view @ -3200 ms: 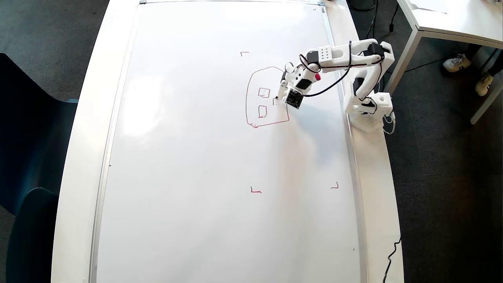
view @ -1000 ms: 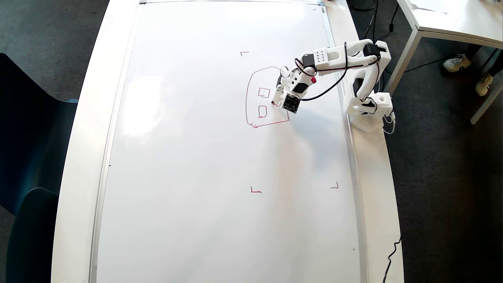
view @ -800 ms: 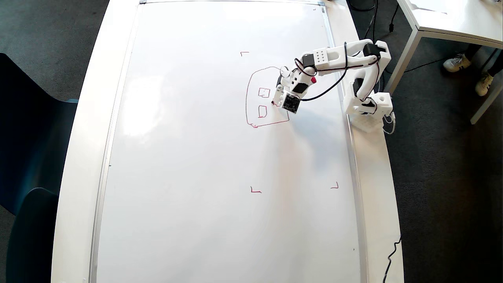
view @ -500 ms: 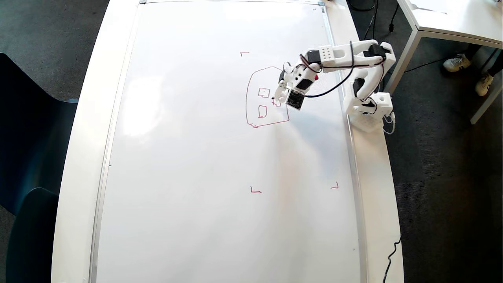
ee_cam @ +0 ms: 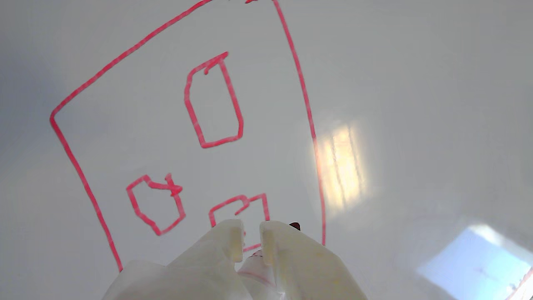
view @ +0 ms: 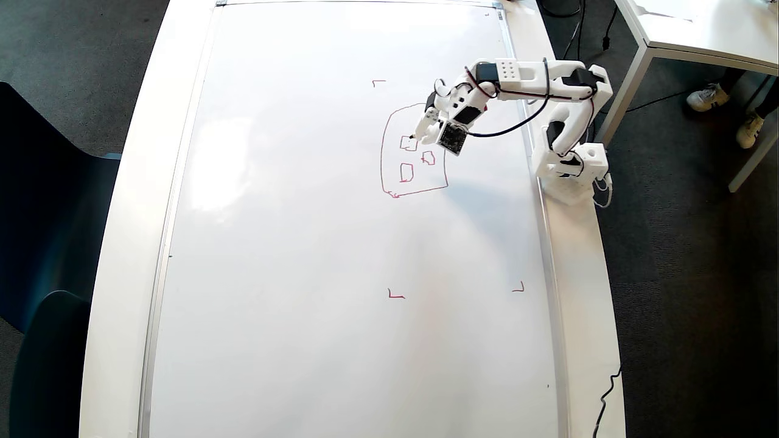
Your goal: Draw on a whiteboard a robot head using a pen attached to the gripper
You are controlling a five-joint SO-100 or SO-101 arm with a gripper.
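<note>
white whiteboard (view: 304, 243), robot head (view: 414, 152) under hand (view: 420, 131)

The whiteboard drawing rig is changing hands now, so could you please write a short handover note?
Gripper: jaws nearly closed around the pen, whose dark tip shows just past the fingers.
Whiteboard: flat on the table, red corner marks in place.
Done: robot head outline and three small squares inside it.
The gripper sits over the head's upper part in the overhead view.
Left: no rectangle on a stalk outside the outline yet.
</note>
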